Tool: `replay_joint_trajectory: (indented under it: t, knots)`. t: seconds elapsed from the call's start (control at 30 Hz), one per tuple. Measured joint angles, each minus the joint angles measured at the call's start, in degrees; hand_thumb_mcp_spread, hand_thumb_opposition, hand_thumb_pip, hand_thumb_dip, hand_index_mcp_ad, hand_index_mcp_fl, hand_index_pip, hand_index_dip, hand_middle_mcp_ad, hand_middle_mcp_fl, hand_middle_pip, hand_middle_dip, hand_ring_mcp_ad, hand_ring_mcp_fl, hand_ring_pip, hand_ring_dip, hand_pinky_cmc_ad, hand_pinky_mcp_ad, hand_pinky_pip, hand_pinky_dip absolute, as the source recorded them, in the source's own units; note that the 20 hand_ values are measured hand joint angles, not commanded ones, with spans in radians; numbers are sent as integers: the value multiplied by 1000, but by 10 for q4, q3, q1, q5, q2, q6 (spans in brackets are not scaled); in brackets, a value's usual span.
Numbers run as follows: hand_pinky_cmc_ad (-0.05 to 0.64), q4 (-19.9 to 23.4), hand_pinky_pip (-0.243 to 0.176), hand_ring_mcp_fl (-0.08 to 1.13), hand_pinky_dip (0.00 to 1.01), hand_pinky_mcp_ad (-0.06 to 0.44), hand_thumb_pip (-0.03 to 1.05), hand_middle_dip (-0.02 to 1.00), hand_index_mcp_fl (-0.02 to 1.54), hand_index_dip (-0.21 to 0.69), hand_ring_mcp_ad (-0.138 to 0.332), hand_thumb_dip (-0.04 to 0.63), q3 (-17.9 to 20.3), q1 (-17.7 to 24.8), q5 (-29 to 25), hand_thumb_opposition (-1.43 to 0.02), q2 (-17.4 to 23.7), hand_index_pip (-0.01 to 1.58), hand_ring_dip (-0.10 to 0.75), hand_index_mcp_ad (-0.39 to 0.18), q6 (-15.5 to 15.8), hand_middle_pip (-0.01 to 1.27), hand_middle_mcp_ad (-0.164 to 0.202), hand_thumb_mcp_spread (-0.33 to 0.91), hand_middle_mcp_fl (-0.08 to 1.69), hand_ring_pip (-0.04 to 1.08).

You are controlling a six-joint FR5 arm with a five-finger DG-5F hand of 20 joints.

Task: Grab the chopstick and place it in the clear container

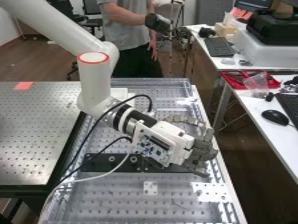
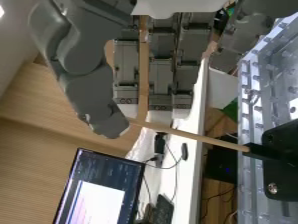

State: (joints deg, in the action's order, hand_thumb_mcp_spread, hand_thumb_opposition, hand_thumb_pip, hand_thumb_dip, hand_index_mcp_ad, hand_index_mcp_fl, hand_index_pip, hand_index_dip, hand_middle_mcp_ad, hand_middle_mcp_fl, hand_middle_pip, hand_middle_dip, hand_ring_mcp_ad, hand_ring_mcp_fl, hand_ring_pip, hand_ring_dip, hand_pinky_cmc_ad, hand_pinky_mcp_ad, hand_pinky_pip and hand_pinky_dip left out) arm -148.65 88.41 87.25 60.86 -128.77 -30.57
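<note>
In the high view, the dark grey hand [image 1: 201,152] is over the right side of the perforated bench, its fingers bent. Seen from the wrist, the hand [image 2: 161,77] has long bent fingers, with the thumb standing apart from them. A thin wooden chopstick [image 2: 193,135] sticks out of a black holder [image 2: 269,152]. Its free end lies by the thumb's tip; whether they touch I cannot tell. No finger is curled round the stick.
A black bar [image 1: 110,162] with round fittings lies across the perforated bench [image 1: 120,202], under the arm. A side desk [image 1: 266,135] holds a mouse, keyboards and a red tray [image 1: 233,79]. The wrist view includes a monitor [image 2: 100,185] and cables.
</note>
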Motion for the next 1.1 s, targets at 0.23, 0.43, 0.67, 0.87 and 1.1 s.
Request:
replay_joint_trajectory:
  t: [0.23, 0.43, 0.67, 0.87, 1.1]
  knots:
    - [337, -3, 12, 517, 180, 182, 660, 733, 155, 31, 9, 278, -1, -1, 2, -815, 1, 1532, 531, -73, 9, 894, 63, 581, 468, 169]
    - [333, -9, 12, 513, 180, 188, 660, 733, 176, 16, 9, 278, -4, -2, 3, -815, 1, 1515, 531, -73, 17, 876, 63, 581, 499, 152]
    - [342, -14, 12, 527, 180, 201, 660, 728, 208, 17, 9, 278, -7, -4, 8, -815, 2, 1497, 531, -73, 27, 862, 63, 581, 524, 152]
    - [356, -19, 12, 557, 180, 201, 630, 721, 229, 17, 9, 278, -9, -6, 9, -831, 3, 1478, 531, -73, 43, 864, 59, 581, 545, 152]
    - [358, -17, 28, 641, 176, 194, 595, 716, 429, 0, 7, 271, -12, -7, 6, -899, 7, 1504, 560, -68, 85, 820, 63, 648, 688, 141]
